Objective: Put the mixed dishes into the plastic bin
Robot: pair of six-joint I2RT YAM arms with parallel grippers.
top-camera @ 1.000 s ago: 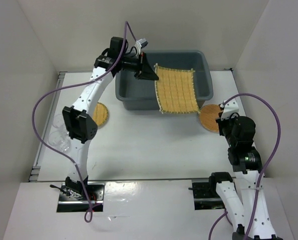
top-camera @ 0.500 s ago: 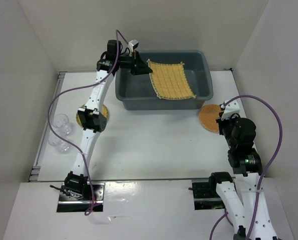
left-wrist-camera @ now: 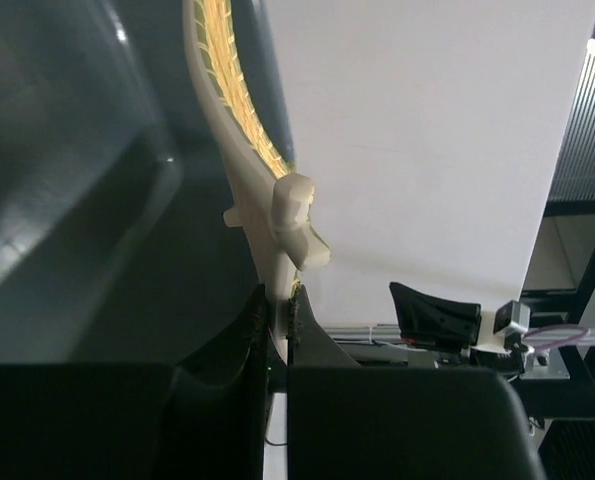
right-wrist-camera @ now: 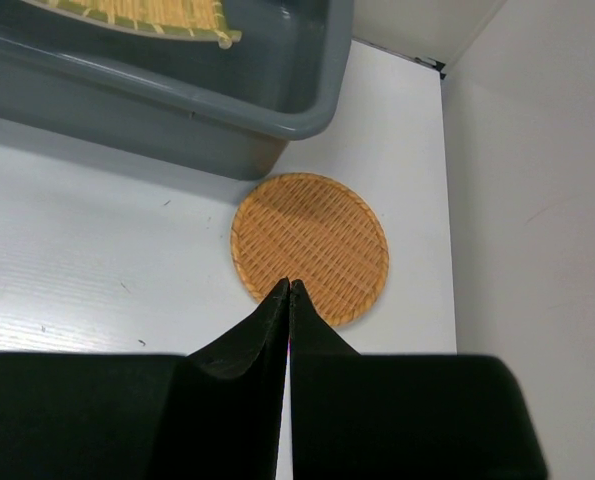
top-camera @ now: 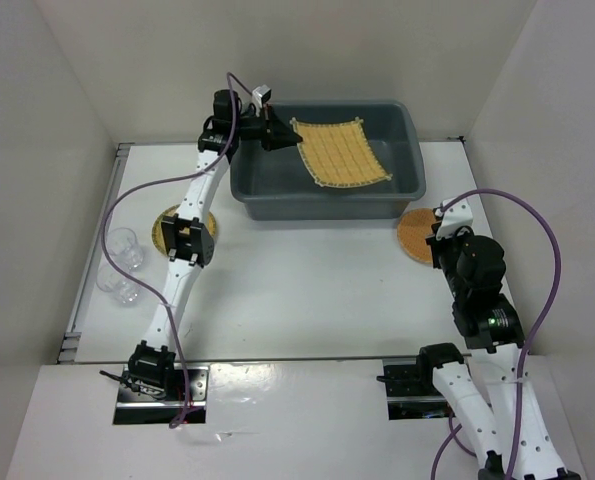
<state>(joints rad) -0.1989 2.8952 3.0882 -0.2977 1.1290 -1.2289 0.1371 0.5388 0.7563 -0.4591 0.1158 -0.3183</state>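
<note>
From above, your left tool (top-camera: pixel 277 135) hangs at the far-left corner of the plastic bin (top-camera: pixel 407 185), which sits by the table's far edge. It holds the square mat (top-camera: pixel 342 152) tilted over the bin's inside, while the yellow round mat (top-camera: pixel 167 222) and clear cups (top-camera: pixel 125 247) sit near the left edge. On the left wrist view that tool is pinching the mat's rim, so the placing step looks nearly done and your next move is probably to lower it and let go. On the right wrist view your right tool (right-wrist-camera: pixel 289 288) is pressed together on nothing, at the near rim of the orange round mat (right-wrist-camera: pixel 310 245) by the right edge.
</note>
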